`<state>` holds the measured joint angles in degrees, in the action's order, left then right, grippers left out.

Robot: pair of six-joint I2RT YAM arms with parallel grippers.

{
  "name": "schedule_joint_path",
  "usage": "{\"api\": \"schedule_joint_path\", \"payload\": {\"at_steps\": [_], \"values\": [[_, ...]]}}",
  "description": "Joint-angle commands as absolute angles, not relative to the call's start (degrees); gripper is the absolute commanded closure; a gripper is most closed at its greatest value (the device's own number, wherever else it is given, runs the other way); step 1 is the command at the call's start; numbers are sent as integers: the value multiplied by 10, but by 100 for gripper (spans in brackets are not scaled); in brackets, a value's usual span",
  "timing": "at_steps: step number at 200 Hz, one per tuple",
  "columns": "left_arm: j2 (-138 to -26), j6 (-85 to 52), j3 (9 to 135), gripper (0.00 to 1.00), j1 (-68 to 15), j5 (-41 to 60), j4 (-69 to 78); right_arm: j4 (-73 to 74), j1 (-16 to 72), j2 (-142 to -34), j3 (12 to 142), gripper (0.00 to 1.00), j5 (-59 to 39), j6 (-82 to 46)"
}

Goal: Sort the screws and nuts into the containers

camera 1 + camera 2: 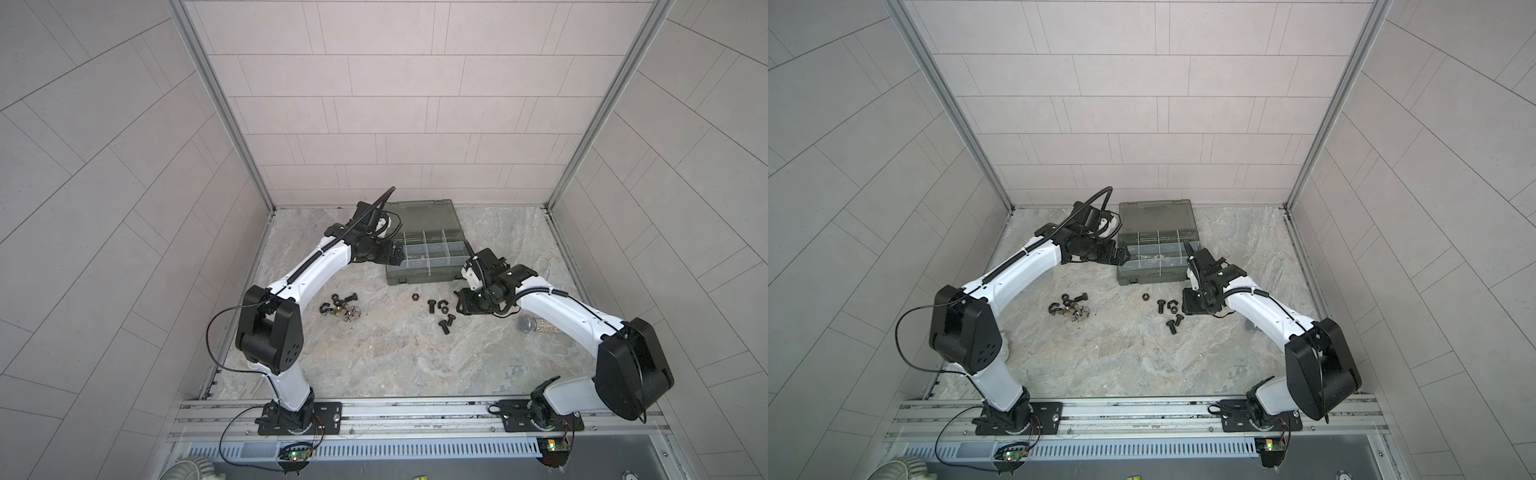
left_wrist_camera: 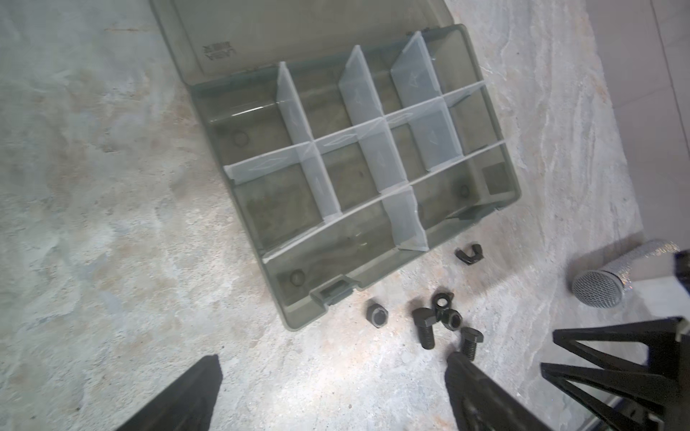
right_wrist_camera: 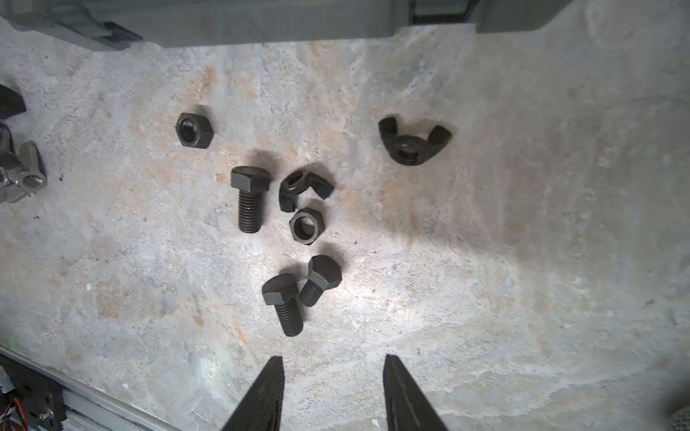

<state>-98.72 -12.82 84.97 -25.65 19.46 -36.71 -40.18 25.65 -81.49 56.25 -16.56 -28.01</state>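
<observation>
- The organizer case [image 1: 424, 279] stands open at the back of the worktop [image 1: 374, 365], with its lid [image 1: 419, 214] behind it. Pale dividers [image 2: 377, 149] split it into containers [image 2: 276, 209].
- The left gripper [image 1: 394, 254] is at the case's left edge, jaws spread wide with nothing between them. In the left wrist view the containers lie just ahead of it.
- The right gripper [image 3: 334, 392] is near the case's front right corner, jaws parted and holding nothing.
- Three screws [image 3: 285, 304] lie on the worktop ahead of the right gripper. Two of them touch and lie closest to its tips, and the third lies farther on.
- Four black nuts [image 3: 308, 225] lie beyond those two screws: two hexagonal, two winged. One winged nut sits off to the side.
- A second heap [image 1: 340, 309] of black and silvery pieces lies toward the left arm, well apart from both grippers.
- A microphone [image 1: 536, 324] lies beside the right arm.
</observation>
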Motion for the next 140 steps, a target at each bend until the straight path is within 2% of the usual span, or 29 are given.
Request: {"api": "schedule_joint_path", "payload": {"at_steps": [1, 83, 140], "values": [[-959, -105, 858, 0, -287, 238, -368, -382, 263, -833, 546, 58, -184, -322], [-834, -54, 782, 0, -309, 284, -335, -358, 303, -892, 548, 64, -145, -375], [-823, -55, 769, 0, -315, 303, -331, -347, 304, -922, 554, 66, -136, -390]]}}
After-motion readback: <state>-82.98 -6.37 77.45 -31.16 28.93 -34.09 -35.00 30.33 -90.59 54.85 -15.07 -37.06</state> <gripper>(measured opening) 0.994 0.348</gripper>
